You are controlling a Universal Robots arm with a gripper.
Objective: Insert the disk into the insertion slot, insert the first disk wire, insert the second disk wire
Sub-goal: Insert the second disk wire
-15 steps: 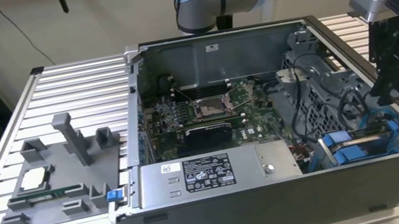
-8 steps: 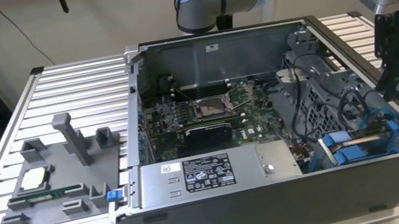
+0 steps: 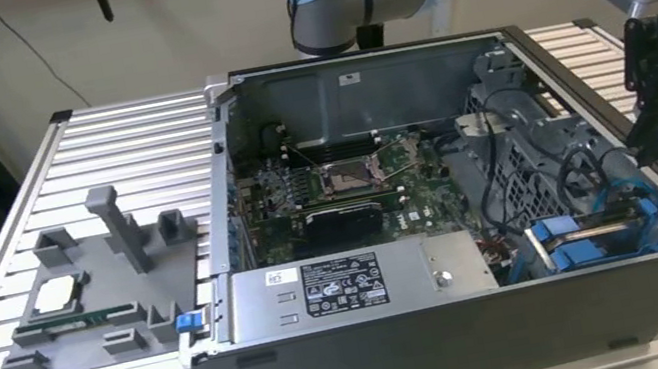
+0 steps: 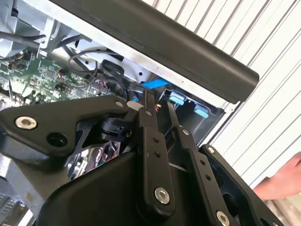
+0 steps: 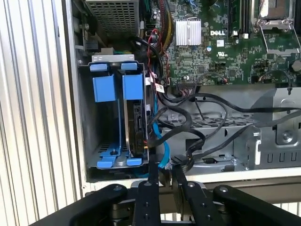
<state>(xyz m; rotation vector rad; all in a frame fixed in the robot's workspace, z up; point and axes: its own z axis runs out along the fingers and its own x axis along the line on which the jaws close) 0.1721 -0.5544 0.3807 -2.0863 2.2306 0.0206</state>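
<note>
From my station, the first step looks done. The disk point(image 5: 138, 126) stands on edge in its blue frame inside the insertion slot point(image 5: 85, 117), at the near corner of the computer case point(image 3: 464, 333) on the exterior view's right. A blue cable point(image 5: 163, 148) and a bundle of black wires point(image 5: 188, 123) run close beside the disk's end. I cannot tell whether either is plugged in, so I count both wire steps as unconfirmed. My end effector point(image 5: 165, 166) hovers over the case's edge by that bay. Its fingers point(image 5: 150, 188) are open, with nothing I can see between them. The tips are near the cables, touching none that I can make out.
</note>
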